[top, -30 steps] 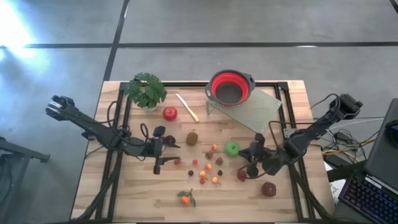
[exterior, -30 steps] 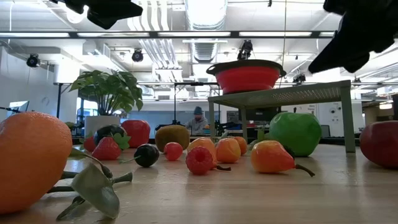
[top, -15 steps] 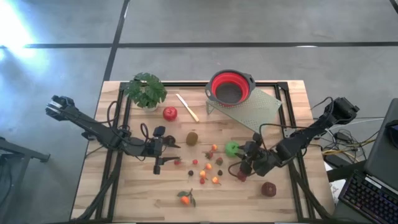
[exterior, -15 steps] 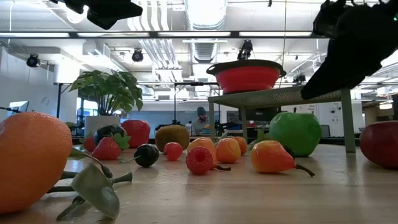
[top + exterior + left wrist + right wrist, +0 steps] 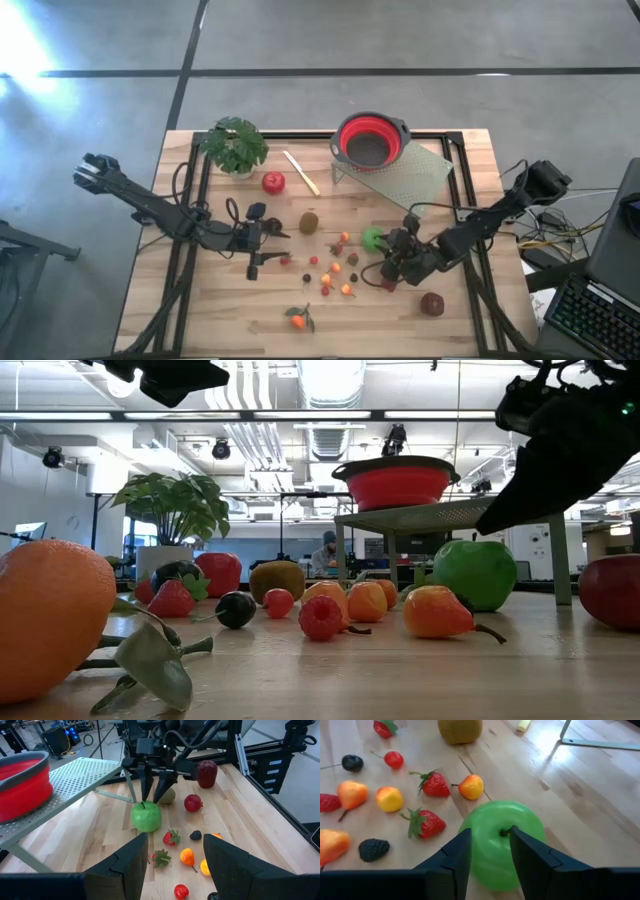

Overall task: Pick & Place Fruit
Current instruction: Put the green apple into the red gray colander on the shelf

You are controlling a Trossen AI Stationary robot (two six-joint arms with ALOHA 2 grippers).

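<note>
Fruit lies scattered on the wooden table: a green apple point(image 5: 372, 237), a red apple point(image 5: 273, 182), a kiwi point(image 5: 309, 222), a leafy tangerine point(image 5: 298, 319), a dark red fruit point(image 5: 432, 304), and strawberries and small berries point(image 5: 335, 270). My right gripper point(image 5: 386, 256) is open and points down at the green apple point(image 5: 500, 845); its fingers stand on either side of the stem point(image 5: 506, 832). In the left wrist view the right gripper point(image 5: 152, 800) sits just over the apple point(image 5: 146, 817). My left gripper point(image 5: 262, 250) waits open over the table's left middle. My right gripper comes from above, pointing down, with its fingertips point(image 5: 158, 797) at the top of the green apple beside the stem. I cannot tell whether they touch it. The apple rests upright on the table.
A red collapsible colander point(image 5: 371, 140) sits on a perforated metal stand point(image 5: 410, 175) at the far side. A potted plant point(image 5: 235, 147) and a pale knife point(image 5: 301, 173) lie far left. A small red fruit point(image 5: 388, 285) sits near the right gripper.
My right gripper has moved toward the table's left and down, from beside the green apple to just over its top. The fruit has stayed in place.
</note>
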